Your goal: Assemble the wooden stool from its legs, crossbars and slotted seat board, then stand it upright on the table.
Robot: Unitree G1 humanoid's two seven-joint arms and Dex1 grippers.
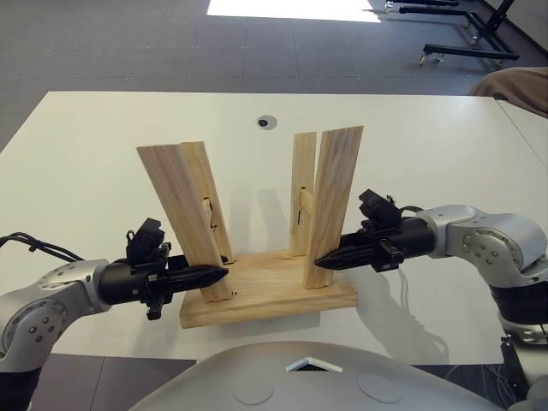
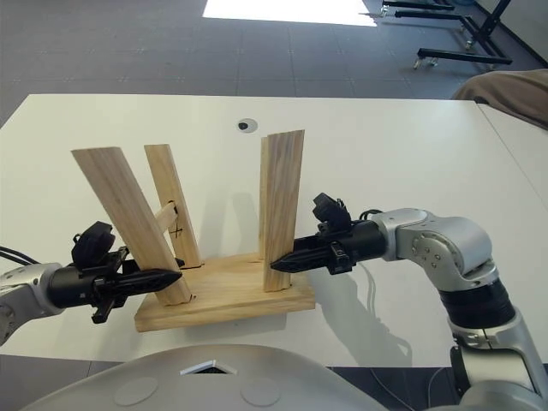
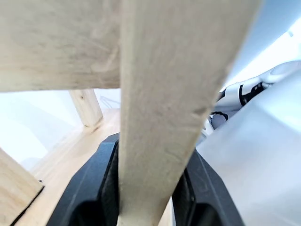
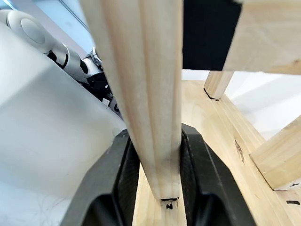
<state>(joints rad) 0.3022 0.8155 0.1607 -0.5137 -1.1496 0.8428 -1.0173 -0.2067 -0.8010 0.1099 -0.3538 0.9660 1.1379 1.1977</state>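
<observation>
The stool is upside down near the table's front edge, its seat board (image 1: 265,295) held up off the table and its legs pointing up. My left gripper (image 1: 214,276) is shut on the near-left leg (image 1: 175,197) just above the board. In the left wrist view that leg (image 3: 160,94) sits clamped between the black fingers (image 3: 89,183). My right gripper (image 1: 330,257) is shut on the near-right leg (image 1: 336,188) low down, and the right wrist view has this leg (image 4: 146,84) between its fingers (image 4: 197,179). A short crossbar (image 2: 167,216) joins the two left legs.
A small dark round fitting (image 1: 266,122) is set in the white table (image 1: 103,154) behind the stool. A tan object (image 1: 522,86) lies off the table's far right corner. Black wheeled frames (image 1: 467,51) stand on the floor beyond.
</observation>
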